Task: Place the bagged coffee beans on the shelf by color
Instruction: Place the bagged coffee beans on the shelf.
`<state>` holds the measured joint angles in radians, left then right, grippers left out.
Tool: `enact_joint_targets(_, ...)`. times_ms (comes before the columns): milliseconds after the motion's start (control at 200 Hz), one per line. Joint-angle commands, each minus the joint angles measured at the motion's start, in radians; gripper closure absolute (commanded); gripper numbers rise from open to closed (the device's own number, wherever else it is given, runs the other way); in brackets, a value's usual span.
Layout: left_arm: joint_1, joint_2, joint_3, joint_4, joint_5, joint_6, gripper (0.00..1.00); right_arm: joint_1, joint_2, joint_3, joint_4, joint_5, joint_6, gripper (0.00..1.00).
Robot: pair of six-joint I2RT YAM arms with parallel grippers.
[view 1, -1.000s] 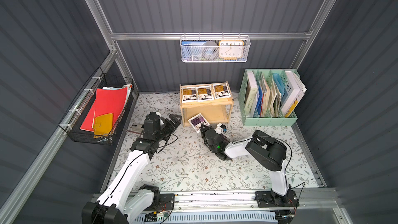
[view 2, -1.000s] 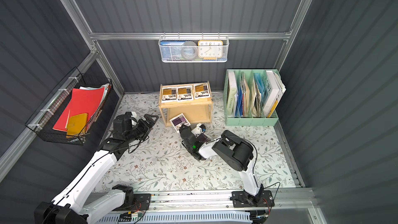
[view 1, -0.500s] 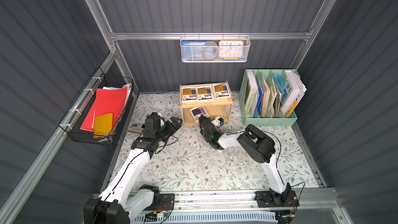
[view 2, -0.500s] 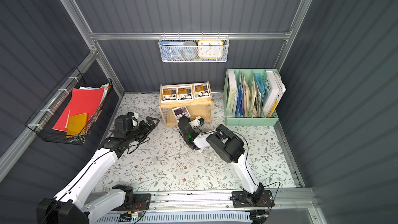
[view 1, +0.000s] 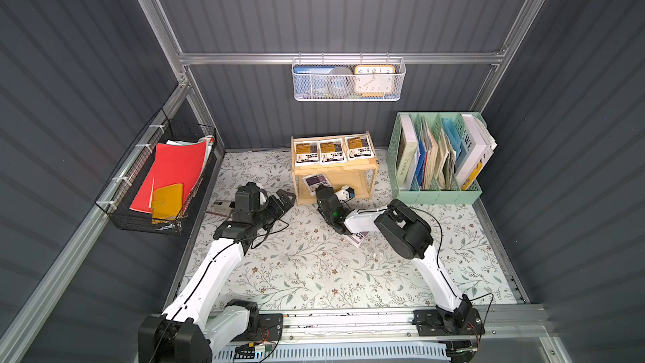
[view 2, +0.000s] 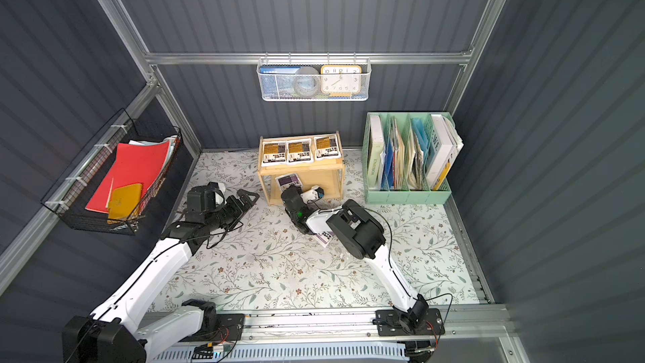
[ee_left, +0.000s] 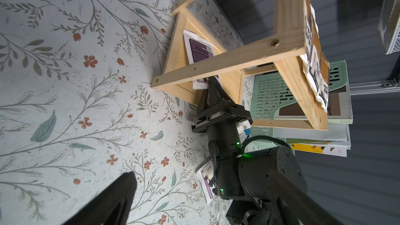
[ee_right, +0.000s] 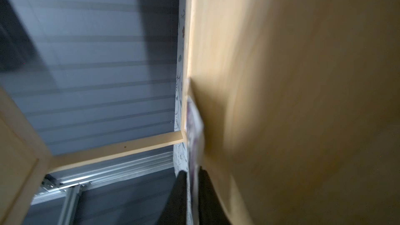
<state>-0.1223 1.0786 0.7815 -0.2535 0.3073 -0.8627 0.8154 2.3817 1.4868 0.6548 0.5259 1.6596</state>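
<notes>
Since the earlier frame, a purple pouch (view 1: 316, 181) is being carried by the right gripper (view 1: 321, 193) onto the lower tier of the shelf (view 1: 370, 171). The jaws are being eased apart around it; whether it is freed cannot be told. The left gripper (view 1: 284, 199) is being held open. Withdrawal is called for next, then the second purple pouch (view 1: 357, 238).

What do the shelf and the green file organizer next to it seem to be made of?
The shelf looks like light, unpainted wood with a matte finish: grain and screw heads show in the left wrist view. The green file organizer looks like moulded plastic, matte mint: its side wall has regular slotted holes. Neither material can be confirmed by sight alone.
</notes>
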Motion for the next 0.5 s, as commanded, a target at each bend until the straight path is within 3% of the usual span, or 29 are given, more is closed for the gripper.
enact_joint_targets(0,0.007,0.003,0.002,-0.001,0.014,0.027,0.0,-0.001,0.019,0.043,-0.038,-0.041,-0.041,0.68)
enact_joint_targets(100,0.01,0.0,-0.005,0.002,0.017,0.028,0.0,0.007,0.022,0.062,-0.064,-0.059,-0.055,0.6)
enact_joint_targets(495,0.015,-0.014,-0.015,0.002,0.019,0.024,0.0,0.032,0.021,0.073,-0.11,-0.09,-0.065,0.47)
